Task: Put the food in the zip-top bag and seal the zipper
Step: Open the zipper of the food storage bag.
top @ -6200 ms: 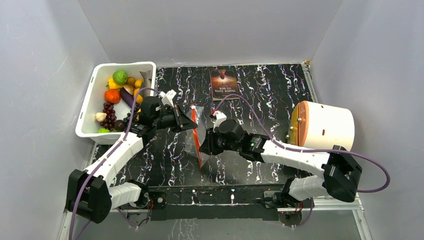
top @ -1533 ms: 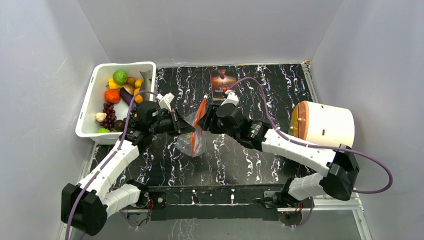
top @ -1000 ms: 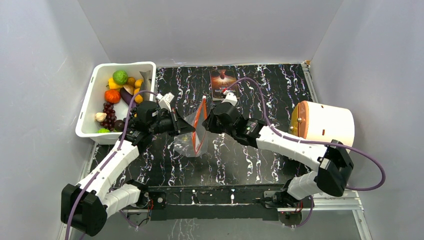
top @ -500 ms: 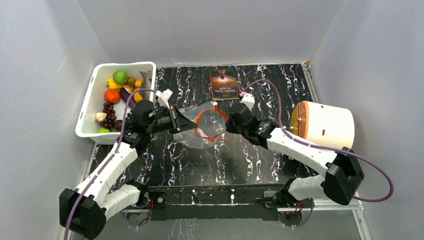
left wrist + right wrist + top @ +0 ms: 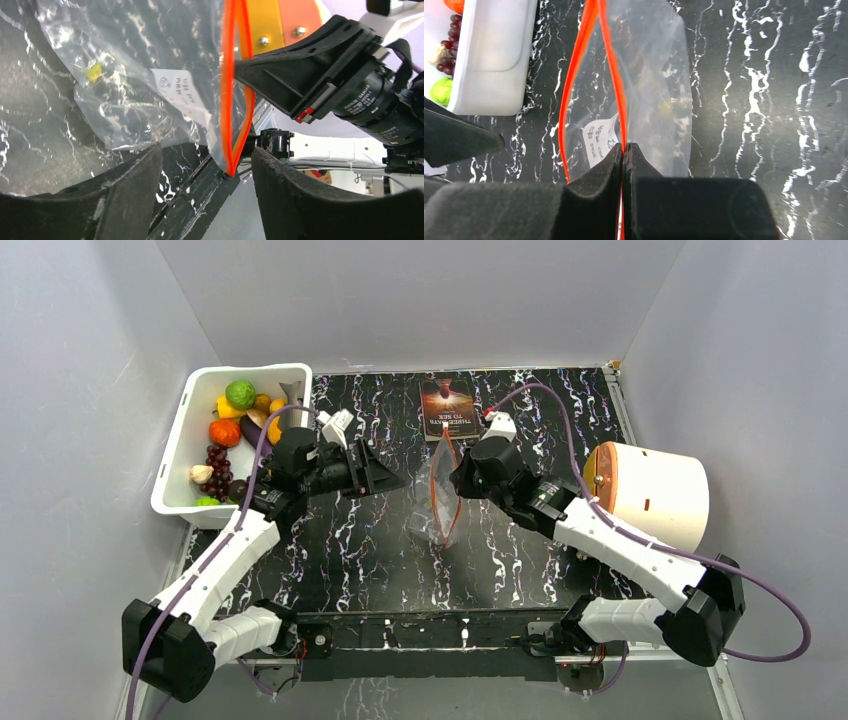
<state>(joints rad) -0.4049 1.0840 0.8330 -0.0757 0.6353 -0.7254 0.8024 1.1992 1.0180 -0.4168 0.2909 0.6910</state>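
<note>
The clear zip-top bag (image 5: 441,502) hangs upright over the black table, held from its mouth. My right gripper (image 5: 453,478) is shut on one side of the red-orange zipper (image 5: 579,65), its fingertips (image 5: 610,162) pinching the strip. The mouth is a narrow slit. A white label (image 5: 181,90) and a small yellow bit (image 5: 93,72) show through the plastic. My left gripper (image 5: 397,480) stands open just left of the bag, with the bag's zipper edge between its spread fingers (image 5: 127,195) but untouched. The food (image 5: 228,430) lies in the white tub (image 5: 178,455).
A dark book (image 5: 447,408) lies at the back middle. A white drum with an orange face (image 5: 648,490) stands at the right. The tub sits at the table's left edge, close behind my left arm.
My left gripper has let go of the bag's mouth and opened. The right gripper carried the bag rightward, and the wide loop of the mouth collapsed to a slit.
</note>
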